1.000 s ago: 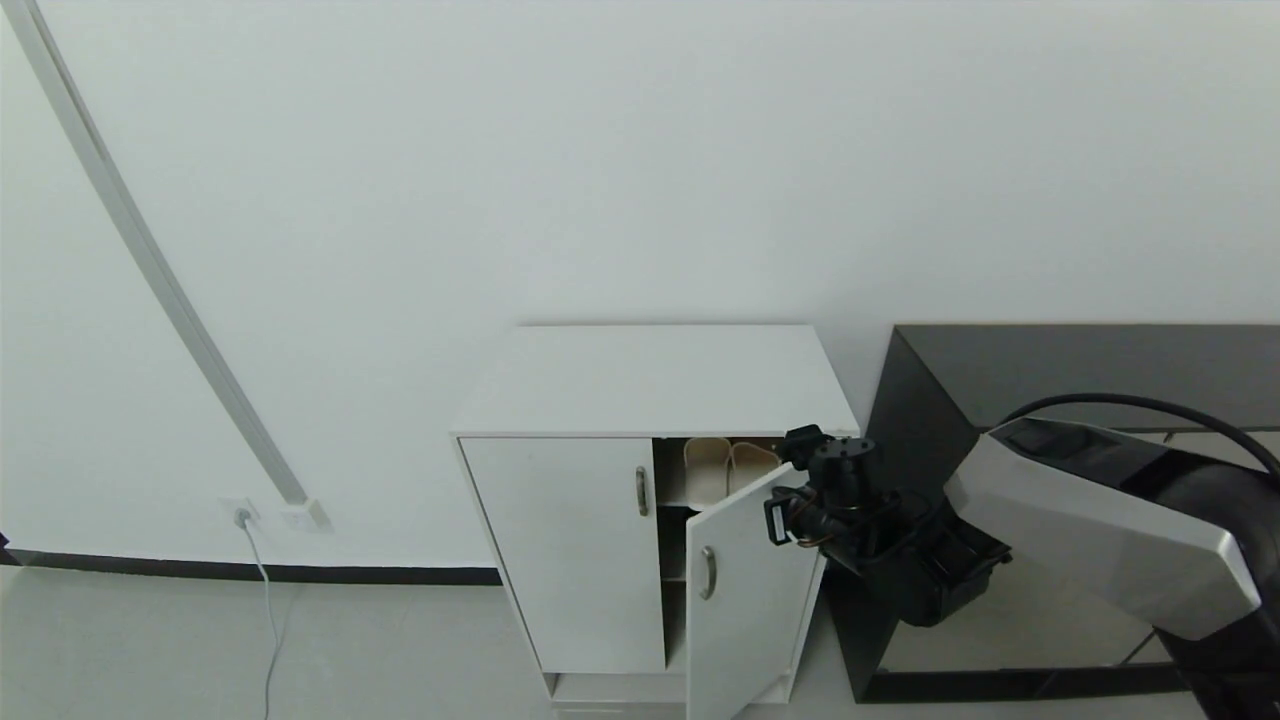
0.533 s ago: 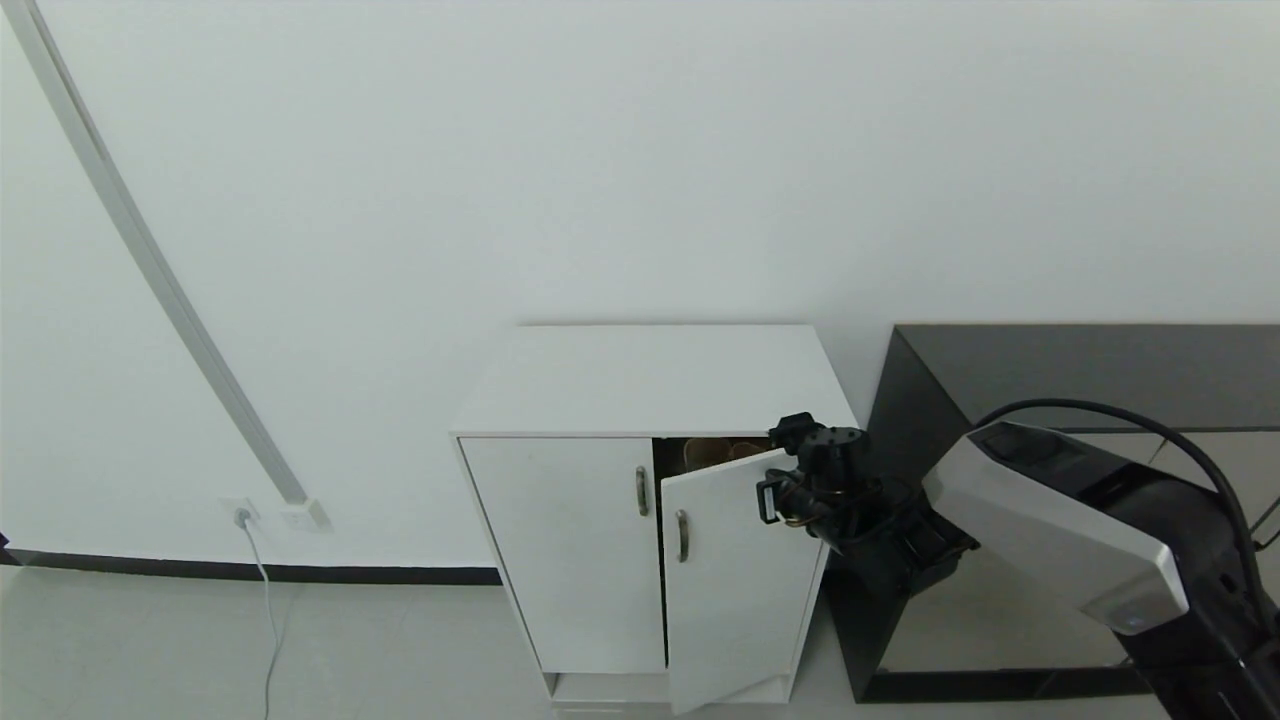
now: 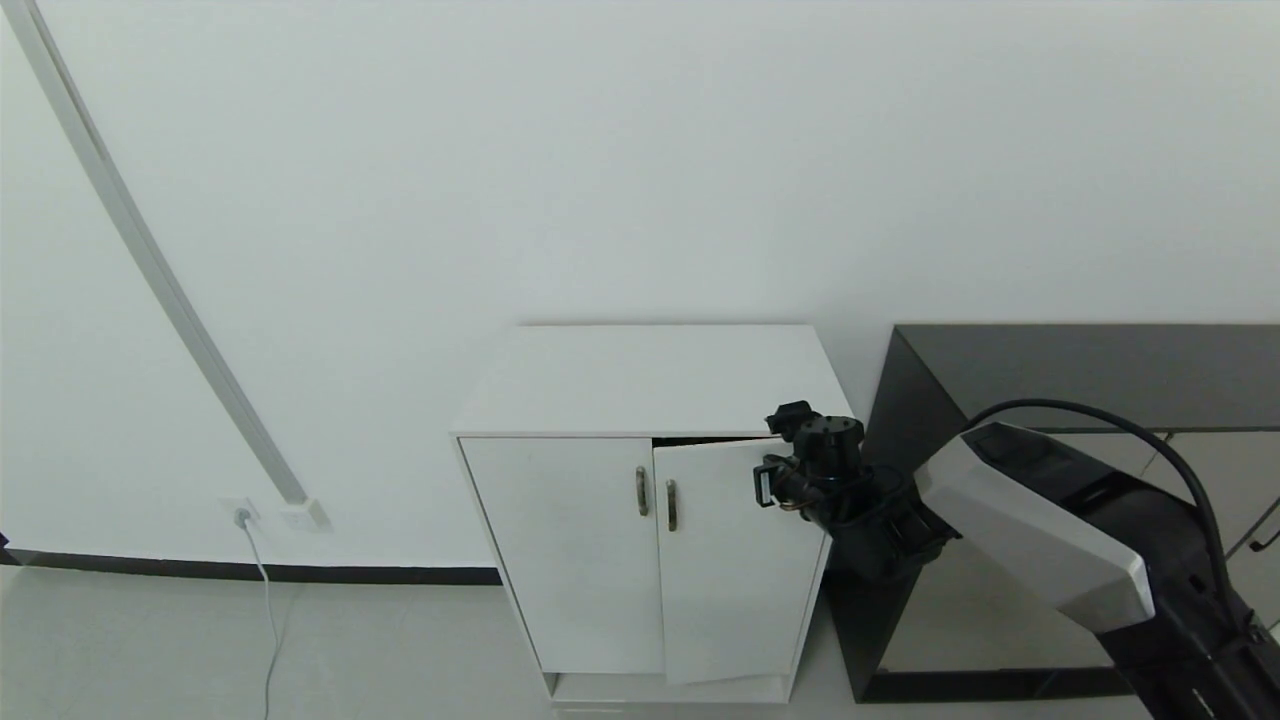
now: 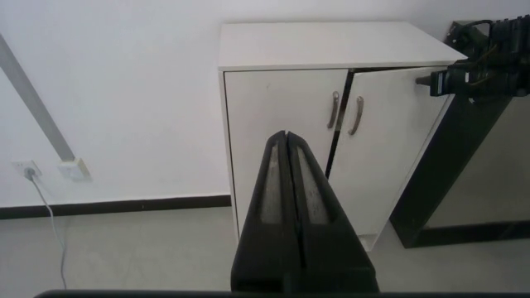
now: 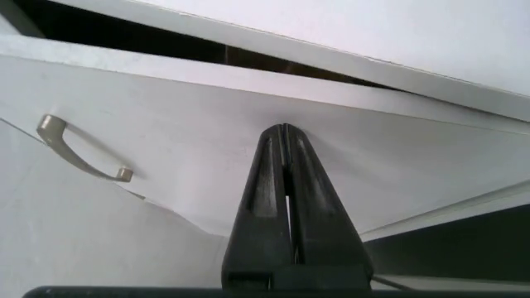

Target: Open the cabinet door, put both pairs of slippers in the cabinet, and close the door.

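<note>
The right gripper (image 5: 286,132), fingers pressed together on nothing, sits with its tips at the face of the right door (image 5: 166,116), seemingly touching it near the upper hinge-side corner; the door's handle (image 5: 83,151) lies off to the gripper's left along the panel; just beyond the tips a thin dark gap (image 5: 149,37) separates the door from the cabinet (image 3: 650,380), so the closing step looks nearly done, the slippers presumably inside; the next move calls for a short, gentle push straight ahead until the panel sits flush with the left door (image 3: 560,550); the left gripper (image 4: 286,157), likewise closed and empty, hangs well back from the cabinet
</note>
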Controlling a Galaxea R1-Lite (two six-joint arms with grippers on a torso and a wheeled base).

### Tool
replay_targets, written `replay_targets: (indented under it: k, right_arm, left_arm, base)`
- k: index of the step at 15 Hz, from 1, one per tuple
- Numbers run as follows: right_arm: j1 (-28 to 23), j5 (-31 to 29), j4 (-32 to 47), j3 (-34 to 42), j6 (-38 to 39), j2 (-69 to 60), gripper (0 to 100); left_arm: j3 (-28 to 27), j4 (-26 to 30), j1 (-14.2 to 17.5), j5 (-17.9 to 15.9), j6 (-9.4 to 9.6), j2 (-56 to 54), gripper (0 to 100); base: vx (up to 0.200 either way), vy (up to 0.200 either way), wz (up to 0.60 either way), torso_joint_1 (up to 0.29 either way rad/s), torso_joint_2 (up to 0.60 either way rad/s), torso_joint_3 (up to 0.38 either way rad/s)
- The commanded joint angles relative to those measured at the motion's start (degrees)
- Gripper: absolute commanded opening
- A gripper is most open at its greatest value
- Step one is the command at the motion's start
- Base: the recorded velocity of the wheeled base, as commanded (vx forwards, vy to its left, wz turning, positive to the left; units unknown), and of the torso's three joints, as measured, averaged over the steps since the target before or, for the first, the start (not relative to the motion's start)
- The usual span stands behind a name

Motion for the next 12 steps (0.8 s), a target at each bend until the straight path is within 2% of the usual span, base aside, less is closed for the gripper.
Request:
replay_targets:
  k: [1,7,12]
  right_arm:
    - [-0.10,0.10,0.50,-1.18,0.00,0.59,0]
    - [-0.54,0.01,2.70,-5.39,0.00,1.47,0]
    - [-0.54,-0.08,2.61,-4.69,0.00,1.12,0]
  left_arm:
    - [0.00,-0.01,-0.01,0.00,-0.02,0.07,0]
    - [0.00,-0.01,0.07,0.00,-0.02,0.07,0]
    - [0.00,-0.01,-0.01,0.00,-0.02,0.07,0]
  base:
    - [0.000,0.000,0.00,0.000,0.00,0.000]
    - [0.000,0.000,0.00,0.000,0.00,0.000]
    - [0.000,0.000,0.00,0.000,0.00,0.000]
